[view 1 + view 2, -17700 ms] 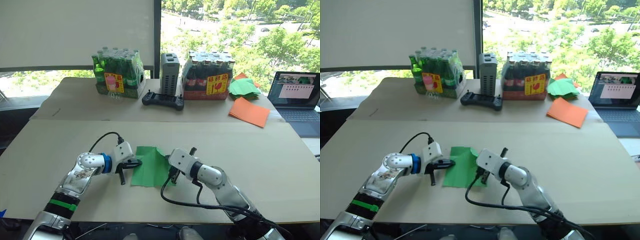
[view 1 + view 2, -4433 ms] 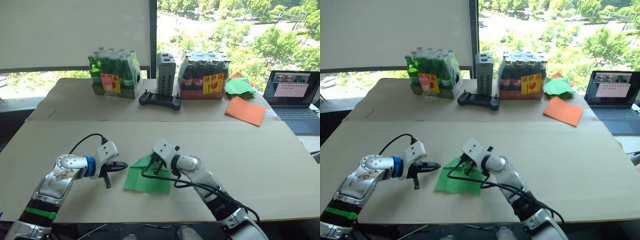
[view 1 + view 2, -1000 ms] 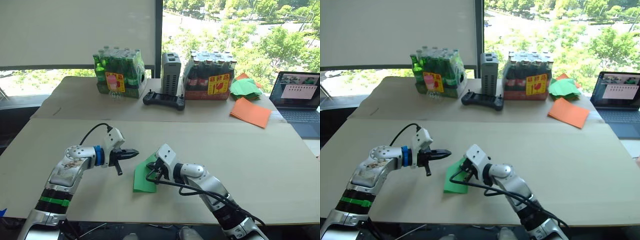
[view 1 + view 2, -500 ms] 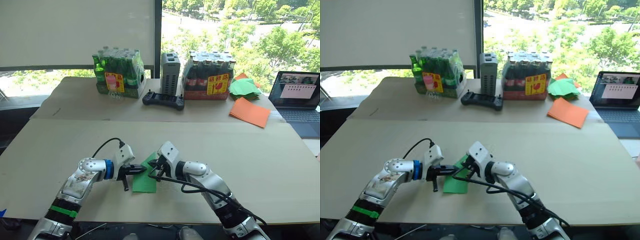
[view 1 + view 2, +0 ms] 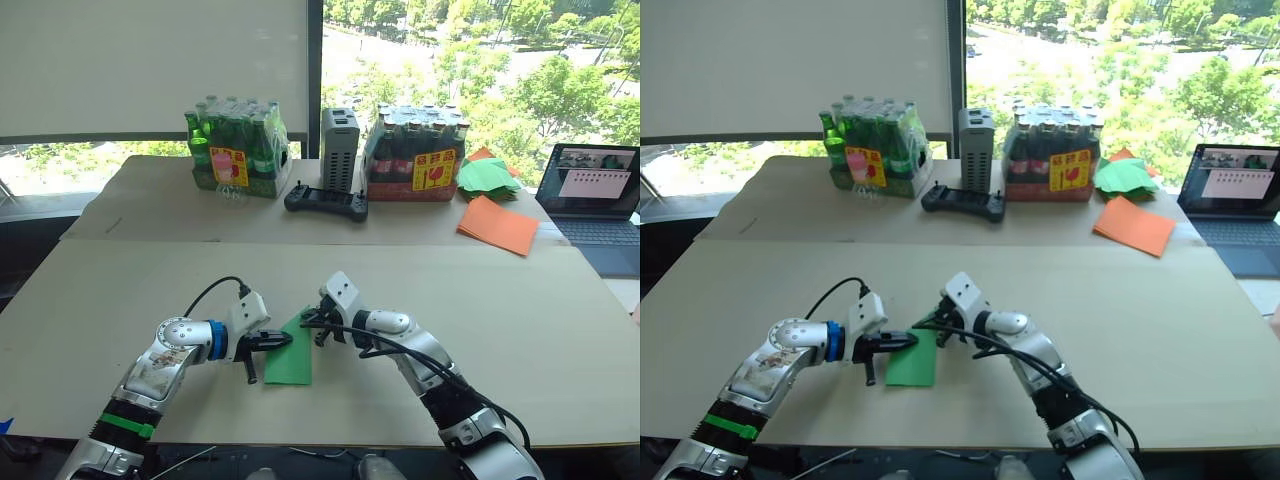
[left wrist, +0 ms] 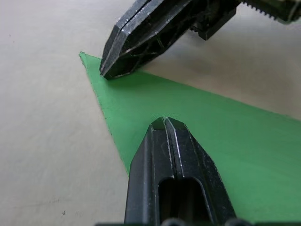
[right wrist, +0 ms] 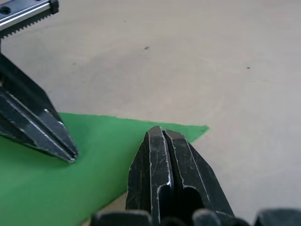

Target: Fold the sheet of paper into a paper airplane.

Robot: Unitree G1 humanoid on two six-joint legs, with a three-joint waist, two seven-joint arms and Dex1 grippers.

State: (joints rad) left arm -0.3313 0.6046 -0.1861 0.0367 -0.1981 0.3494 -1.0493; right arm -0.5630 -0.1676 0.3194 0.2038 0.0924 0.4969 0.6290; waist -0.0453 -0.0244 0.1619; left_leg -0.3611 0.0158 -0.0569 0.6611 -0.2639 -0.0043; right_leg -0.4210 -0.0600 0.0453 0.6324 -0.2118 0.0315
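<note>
Flat, matte green paper airplane (a sharp-tipped wedge) under clenched left gripper and right gripper

Two beige tables stand before a big window. Sunlit green trees are outside. A white blind covers its left part.

My left arm: silver metal shell, blue ring at the wrist, bright green band lower down near the elbow. White boxy wrist block; a black cable loops off it toward 10 o'clock. My right arm: silver-white rounded segments, white wrist block, black cables trailing alongside. Left jaws: two black fingers, faceted, tapering to a point, long slot near the base. Right jaws: same black tapered pair; a toothed rack edge shows behind them.
</note>
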